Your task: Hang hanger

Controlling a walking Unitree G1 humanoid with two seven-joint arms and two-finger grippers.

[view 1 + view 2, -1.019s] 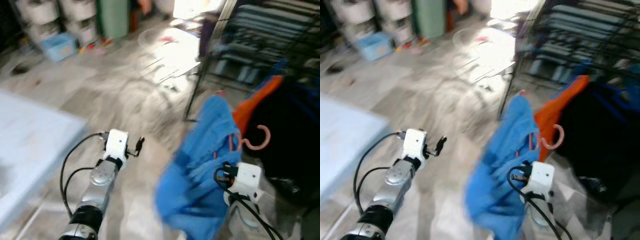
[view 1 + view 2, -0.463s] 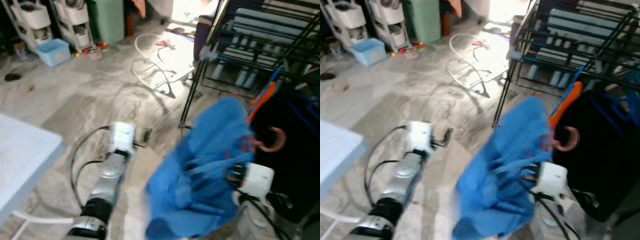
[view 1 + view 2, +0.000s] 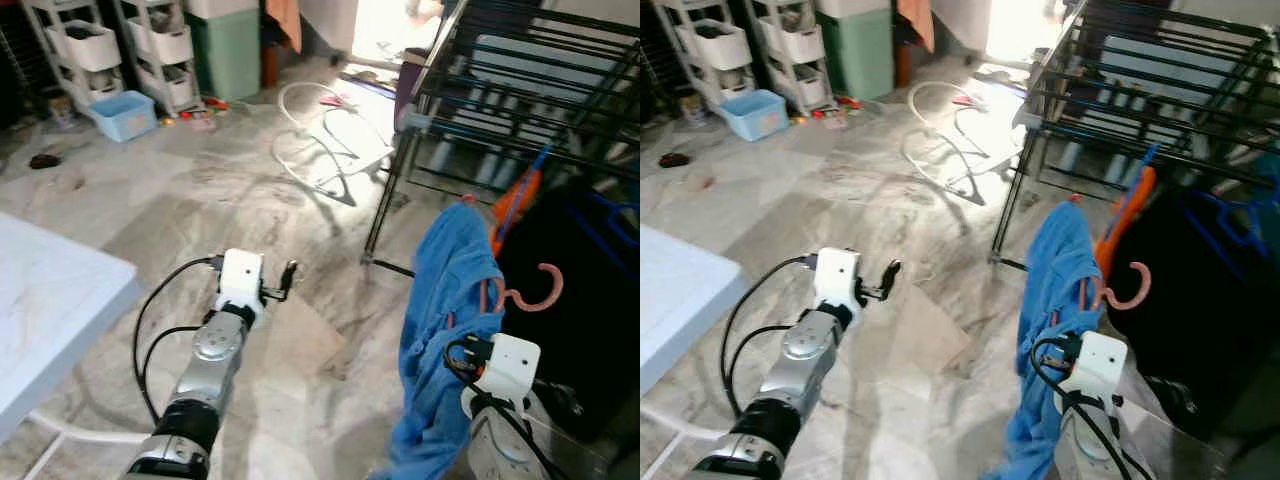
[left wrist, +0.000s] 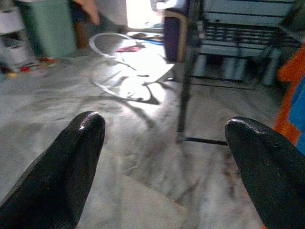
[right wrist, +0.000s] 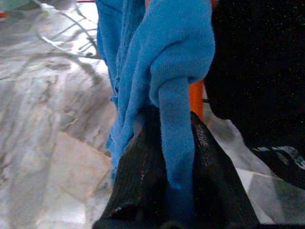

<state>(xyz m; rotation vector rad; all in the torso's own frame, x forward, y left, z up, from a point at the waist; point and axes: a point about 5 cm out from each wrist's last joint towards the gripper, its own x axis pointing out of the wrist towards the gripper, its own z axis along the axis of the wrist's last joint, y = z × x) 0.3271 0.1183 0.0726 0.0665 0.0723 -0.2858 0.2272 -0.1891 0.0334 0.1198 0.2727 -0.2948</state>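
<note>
A pink hanger [image 3: 528, 292] with a blue garment [image 3: 438, 330] draped over it is held up low on the right. My right gripper [image 5: 174, 114] is shut on it, and blue cloth is bunched between the black fingers [image 5: 138, 162]. The pink hook points toward a black garment [image 3: 585, 290] and an orange one [image 3: 515, 195] that hang from the black metal drying rack [image 3: 500, 90]. My left gripper [image 4: 164, 133] is held out over the floor, open and empty, left of the rack's leg [image 3: 378, 215].
A light blue table [image 3: 40, 300] edges in at the left. A white hose [image 3: 320, 135] coils on the marble floor ahead. White drawer units [image 3: 90, 45], a blue basin [image 3: 122, 112] and a green bin [image 3: 228, 40] line the far wall.
The camera has shifted and the blur has settled. The blue garment swung and now hangs straighter and narrower from the hanger. The left arm has moved a little.
</note>
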